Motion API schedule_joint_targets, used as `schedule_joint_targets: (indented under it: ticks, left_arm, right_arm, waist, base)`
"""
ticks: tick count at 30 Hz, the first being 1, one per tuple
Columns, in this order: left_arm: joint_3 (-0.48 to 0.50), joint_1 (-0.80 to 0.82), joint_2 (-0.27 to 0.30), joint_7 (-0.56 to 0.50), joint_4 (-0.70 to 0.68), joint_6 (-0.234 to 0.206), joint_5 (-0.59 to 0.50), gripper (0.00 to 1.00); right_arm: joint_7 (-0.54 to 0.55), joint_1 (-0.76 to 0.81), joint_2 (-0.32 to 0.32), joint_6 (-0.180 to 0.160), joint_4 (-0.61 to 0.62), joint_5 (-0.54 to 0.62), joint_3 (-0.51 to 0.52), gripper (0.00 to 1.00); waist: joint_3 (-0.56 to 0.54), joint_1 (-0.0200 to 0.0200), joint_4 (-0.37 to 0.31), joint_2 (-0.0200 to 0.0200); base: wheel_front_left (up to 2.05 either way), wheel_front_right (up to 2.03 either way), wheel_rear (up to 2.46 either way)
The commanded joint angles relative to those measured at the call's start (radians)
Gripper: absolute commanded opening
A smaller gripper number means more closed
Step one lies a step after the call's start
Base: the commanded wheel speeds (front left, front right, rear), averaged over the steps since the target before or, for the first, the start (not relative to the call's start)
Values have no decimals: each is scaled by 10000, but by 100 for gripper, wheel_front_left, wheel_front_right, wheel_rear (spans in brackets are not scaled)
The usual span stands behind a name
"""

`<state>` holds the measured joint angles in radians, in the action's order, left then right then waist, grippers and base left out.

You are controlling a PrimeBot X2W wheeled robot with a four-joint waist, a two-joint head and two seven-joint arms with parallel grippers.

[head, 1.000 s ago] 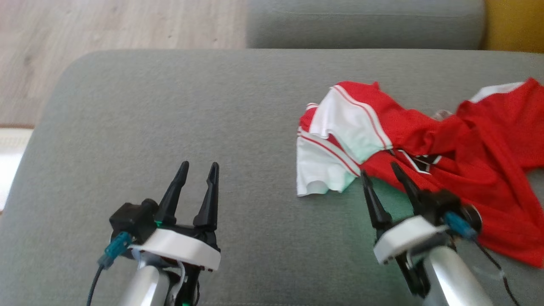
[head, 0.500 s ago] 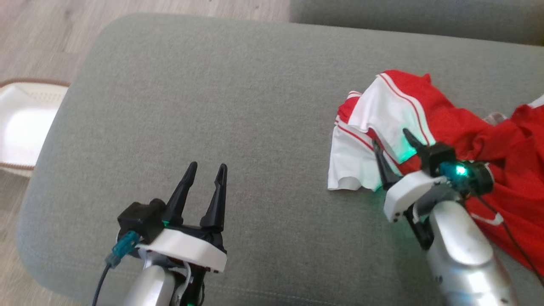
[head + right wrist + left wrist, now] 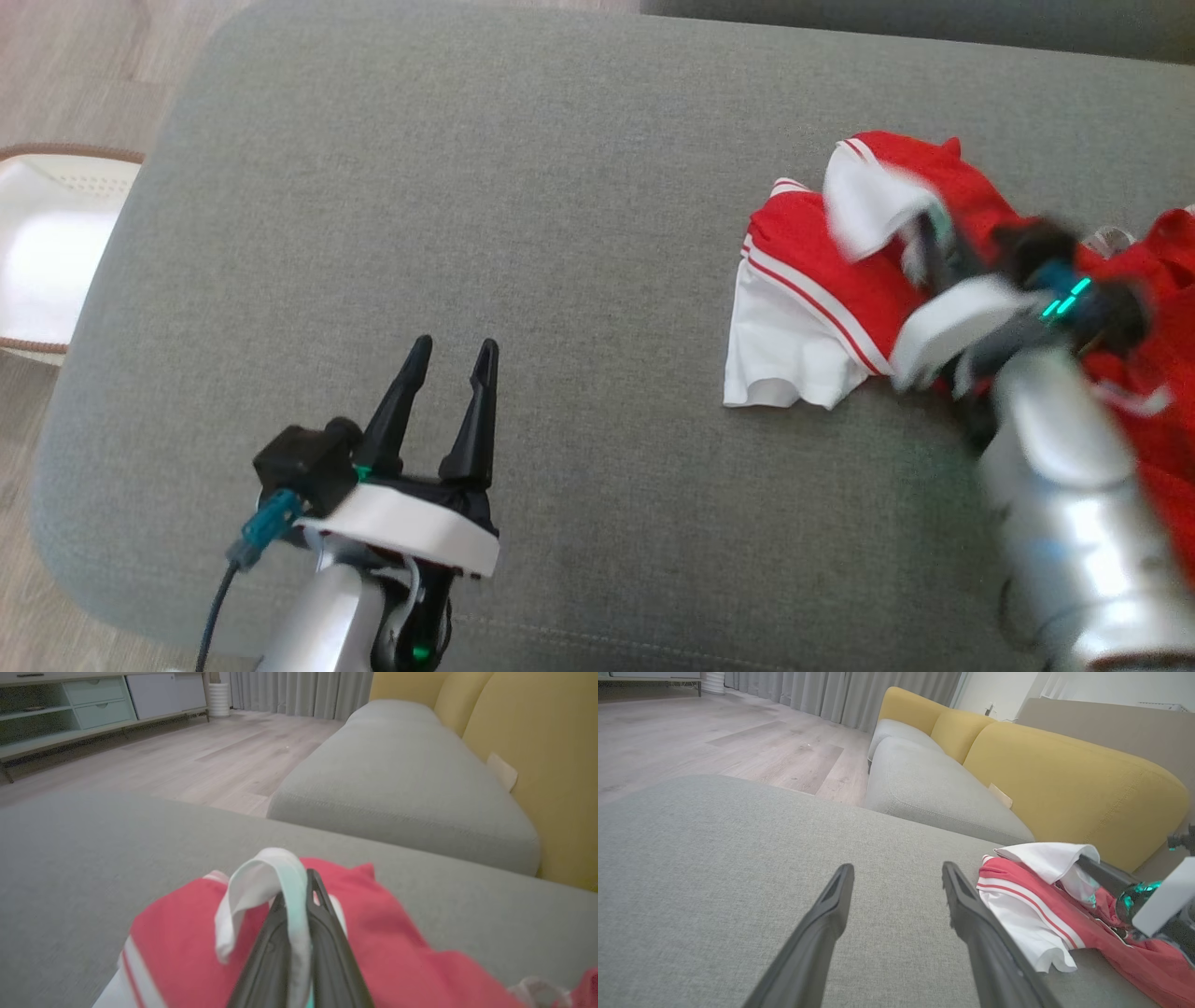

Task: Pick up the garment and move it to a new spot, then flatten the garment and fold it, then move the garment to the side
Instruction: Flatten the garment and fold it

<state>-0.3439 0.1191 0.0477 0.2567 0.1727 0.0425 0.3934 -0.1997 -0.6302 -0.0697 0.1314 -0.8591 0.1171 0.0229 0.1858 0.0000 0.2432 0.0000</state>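
A crumpled red garment (image 3: 840, 289) with white sleeves and red stripes lies at the right of the grey sofa cushion (image 3: 523, 205). My right gripper (image 3: 929, 238) is shut on a white fold of the garment (image 3: 261, 882) and holds it raised; the cloth (image 3: 1045, 858) sits pinched between its two dark fingers (image 3: 327, 947). My left gripper (image 3: 450, 350) stands open over bare cushion at the lower left, well apart from the garment (image 3: 1031, 905), nothing between its fingers (image 3: 826, 914).
A second grey seat cushion (image 3: 397, 779) and yellow backrests (image 3: 1064, 774) lie beyond. Wooden floor (image 3: 84, 56) borders the cushion's left edge, where a white basket (image 3: 47, 252) stands. Bare cushion stretches across the middle and left.
My right gripper moved forward into the garment, shut on the white fold and lifted it, uncovering red striped cloth. The head camera shifted. The left gripper kept still.
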Motion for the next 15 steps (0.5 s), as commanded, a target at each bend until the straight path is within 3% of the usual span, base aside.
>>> schedule_joint_targets:
  ticks: [1, 7, 10, 11, 15]
  left_arm:
    - [268, 499, 26, 51, -347, -58, 111, 100]
    - [67, 679, 26, 51, -376, -32, 251, 100]
    - [-10, 747, 26, 51, -374, -64, 348, 100]
    - [-18, 754, 26, 51, -377, -78, 373, 100]
    - [-9, 741, 26, 51, -374, -115, 408, 100]
  right_arm:
    - [-109, -758, -172, -7, 279, 68, -82, 0]
    - [435, -2698, -1553, -7, -2, 343, 383, 0]
    - [662, -3650, -2239, -7, -307, 551, 1117, 0]
    - [731, -3895, -2391, -7, -433, 665, 1431, 100]
    - [874, -4414, -2451, -7, -868, 1268, 2207, 100]
  waist:
    - [36, 0, 18, 0]
    - [218, 0, 288, 0]
    - [285, 0, 452, 0]
    - [298, 0, 485, 0]
    - [282, 0, 510, 0]
  base:
    - [0, 0, 0]
    - [0, 0, 0]
    - [0, 0, 0]
    - [0, 0, 0]
    - [0, 0, 0]
